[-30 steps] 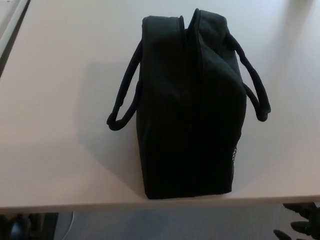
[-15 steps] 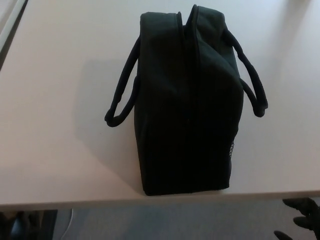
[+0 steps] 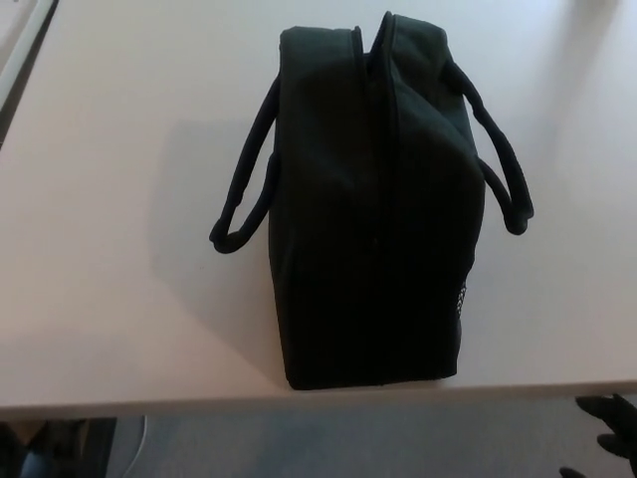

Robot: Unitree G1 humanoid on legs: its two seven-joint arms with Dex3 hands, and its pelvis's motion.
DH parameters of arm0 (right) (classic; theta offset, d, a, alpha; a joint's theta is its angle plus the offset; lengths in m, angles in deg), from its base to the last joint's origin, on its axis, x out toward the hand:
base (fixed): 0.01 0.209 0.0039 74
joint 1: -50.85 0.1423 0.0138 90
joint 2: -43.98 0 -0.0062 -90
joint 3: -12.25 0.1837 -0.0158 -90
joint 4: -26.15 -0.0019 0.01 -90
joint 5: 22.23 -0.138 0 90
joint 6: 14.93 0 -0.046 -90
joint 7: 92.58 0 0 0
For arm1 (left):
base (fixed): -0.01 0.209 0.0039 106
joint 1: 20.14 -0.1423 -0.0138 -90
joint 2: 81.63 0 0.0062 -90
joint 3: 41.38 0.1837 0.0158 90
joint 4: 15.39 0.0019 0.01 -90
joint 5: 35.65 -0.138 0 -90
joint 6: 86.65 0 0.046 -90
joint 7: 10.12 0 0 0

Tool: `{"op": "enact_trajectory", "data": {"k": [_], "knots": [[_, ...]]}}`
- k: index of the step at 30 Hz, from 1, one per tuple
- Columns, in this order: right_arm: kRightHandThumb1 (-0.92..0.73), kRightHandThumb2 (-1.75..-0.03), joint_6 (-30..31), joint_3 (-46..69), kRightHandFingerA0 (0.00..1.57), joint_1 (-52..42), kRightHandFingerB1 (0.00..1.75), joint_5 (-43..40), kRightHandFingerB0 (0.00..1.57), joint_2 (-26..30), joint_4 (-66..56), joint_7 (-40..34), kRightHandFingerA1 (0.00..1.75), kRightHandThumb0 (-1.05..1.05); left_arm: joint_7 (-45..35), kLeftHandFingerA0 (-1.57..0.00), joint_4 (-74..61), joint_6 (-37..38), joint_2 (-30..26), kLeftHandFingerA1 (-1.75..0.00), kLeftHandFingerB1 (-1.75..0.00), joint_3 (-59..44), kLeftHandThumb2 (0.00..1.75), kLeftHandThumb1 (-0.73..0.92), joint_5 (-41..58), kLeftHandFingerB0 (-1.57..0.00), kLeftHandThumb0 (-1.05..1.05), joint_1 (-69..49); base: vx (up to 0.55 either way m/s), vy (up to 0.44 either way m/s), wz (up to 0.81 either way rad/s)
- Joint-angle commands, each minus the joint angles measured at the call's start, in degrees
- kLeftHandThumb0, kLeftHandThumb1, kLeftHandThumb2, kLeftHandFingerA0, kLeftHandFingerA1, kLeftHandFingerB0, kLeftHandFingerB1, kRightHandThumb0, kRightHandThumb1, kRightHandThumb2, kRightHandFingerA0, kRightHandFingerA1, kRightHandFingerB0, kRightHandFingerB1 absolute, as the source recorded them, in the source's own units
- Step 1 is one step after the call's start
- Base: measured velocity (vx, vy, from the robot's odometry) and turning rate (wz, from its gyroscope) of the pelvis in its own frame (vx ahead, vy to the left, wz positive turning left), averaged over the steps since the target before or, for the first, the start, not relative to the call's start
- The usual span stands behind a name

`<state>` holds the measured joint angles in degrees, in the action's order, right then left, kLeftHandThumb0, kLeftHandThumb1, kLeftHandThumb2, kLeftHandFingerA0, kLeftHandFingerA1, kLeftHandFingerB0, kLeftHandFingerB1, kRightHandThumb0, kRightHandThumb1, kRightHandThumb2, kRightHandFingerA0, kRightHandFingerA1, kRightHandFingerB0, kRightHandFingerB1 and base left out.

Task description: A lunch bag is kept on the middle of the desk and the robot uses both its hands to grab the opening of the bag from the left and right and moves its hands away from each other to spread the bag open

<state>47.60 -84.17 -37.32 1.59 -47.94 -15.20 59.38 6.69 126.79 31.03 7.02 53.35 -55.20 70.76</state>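
Right robot hand (image 3: 612, 438): only dark fingertips are seen at the lower right corner, below the counter's near edge. The fingers are spread. Nothing is held.
Left robot hand: not in view.
Lunch bag (image 3: 373, 209): a black soft-sided bag is seen upright near the middle of the counter (image 3: 119, 249), its near end close to the counter's front edge.
Opening (image 3: 380, 129): 1 seam is seen along the top, running from the near end to the far end. It is parted slightly at the far end and pressed together along the rest. The bag is judged not yet spread.
Handles: 2 loop handles are seen, the left handle (image 3: 242, 194) hanging toward the robot's left and the right handle (image 3: 498, 169) toward the robot's right.
Long axis: directed away from the robot, so 1 side panel is presented to each arm.
Direction from robot hand: the bag lies up and to the left of the right robot hand, well apart from it.
Nearer hand: the right is judged nearer, as the only one visible; the left cannot be compared.
Markings: a small pale patch (image 3: 461, 297) is seen low on the right side panel. It is too small to be read. No brand or writing can be made out.
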Motion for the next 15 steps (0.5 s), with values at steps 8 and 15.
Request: {"op": "enact_trajectory", "data": {"k": [8, 15], "knots": [[-0.54, -0.57, -25.51, 8.7, 0.41, -9.5, 0.33, 15.1, 0.34, 6.92, -17.76, -33.07, 0.4, -0.36, 24.16, -0.34, -16.97, 31.02, -6.26, -0.57, -0.47, -11.19, 0.87, 0.37, -10.7, -0.04, -0.01, -7.7, 0.0, 0.0, 0.0], [-0.51, -0.56, -28.17, 11.21, 0.48, -11.59, 0.32, 17.62, 0.36, 7.69, -19.99, -36.68, 0.41, -0.29, 27.44, -0.5, -20.45, 35.04, -6.87, -0.36, -0.3, -16.41, 0.58, 0.56, -14.09, -0.13, -0.03, -11.48, 0.0, 0.0, 0.0]]}}
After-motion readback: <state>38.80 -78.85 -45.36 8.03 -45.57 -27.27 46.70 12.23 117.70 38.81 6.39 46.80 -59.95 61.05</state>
